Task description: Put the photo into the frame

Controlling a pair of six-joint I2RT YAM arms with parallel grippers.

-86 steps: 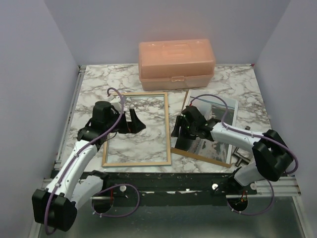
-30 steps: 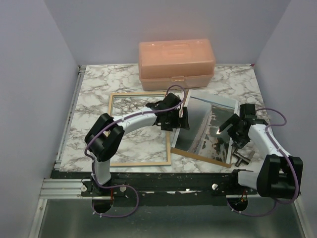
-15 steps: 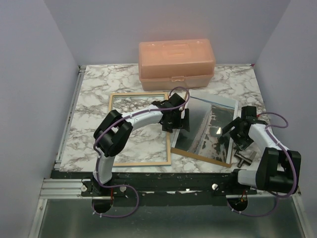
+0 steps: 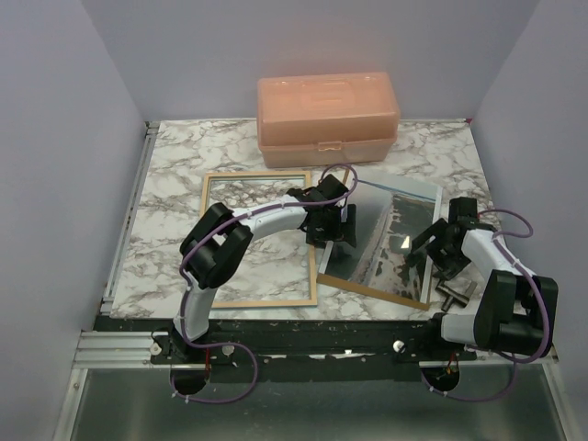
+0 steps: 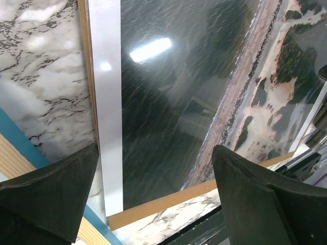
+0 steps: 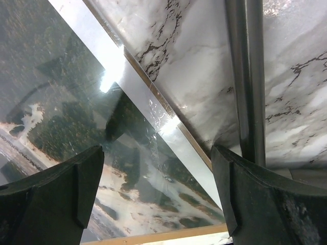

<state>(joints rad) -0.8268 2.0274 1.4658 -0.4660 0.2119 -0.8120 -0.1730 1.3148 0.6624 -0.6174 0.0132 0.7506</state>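
Observation:
The frame [image 4: 253,301], light wood rim up, lies flat left of centre; its blue edge [image 5: 20,148] shows in the left wrist view. The photo [image 4: 381,225], dark sea and pale shore with a white border, lies face up on a brown backing board [image 4: 372,288] to the frame's right. My left gripper [image 4: 333,225] hovers open over the photo's left border [image 5: 107,102], fingers straddling that edge. At the photo's right edge, my right gripper [image 4: 424,248] stands open. In the wrist views the left gripper [image 5: 155,150] and right gripper [image 6: 157,153] hold nothing above the photo [image 5: 173,92] [image 6: 66,87].
An orange plastic box [image 4: 327,108] stands at the back of the marble table [image 4: 165,184]. A metal T-shaped piece [image 4: 452,294] lies right of the backing board, and its bar [image 6: 245,76] shows by the right gripper. Walls close in on both sides.
The left arm swung from the frame's left side across to the photo's left edge. The right gripper moved from the photo's left part to its right edge. Over the last second both only edged inward.

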